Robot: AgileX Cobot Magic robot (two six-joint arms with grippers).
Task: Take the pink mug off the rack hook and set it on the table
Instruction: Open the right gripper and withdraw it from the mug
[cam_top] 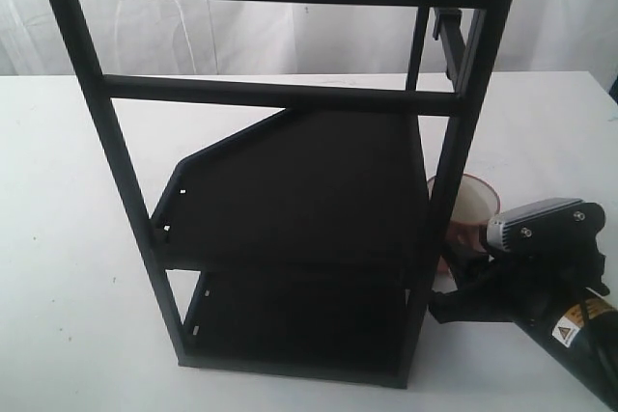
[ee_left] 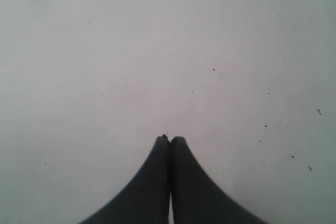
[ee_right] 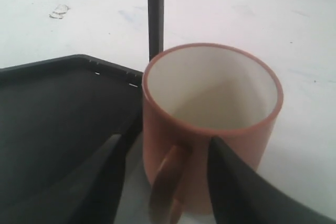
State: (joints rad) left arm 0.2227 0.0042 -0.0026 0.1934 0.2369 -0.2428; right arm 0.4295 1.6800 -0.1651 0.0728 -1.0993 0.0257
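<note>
The pink mug stands upright on the white table, just right of the black rack's front right post. Its white inside faces up. The rack hook juts from the upper bar at the back right with nothing on it. My right gripper is low at the mug. In the right wrist view the right gripper is open, its fingers apart on either side of the mug's loop handle. My left gripper is shut and empty over bare tabletop.
The rack's two dark shelves lie close to the mug's left side, and one thin black post stands right behind it. The table is bare white to the right of the mug. A white curtain hangs behind the table.
</note>
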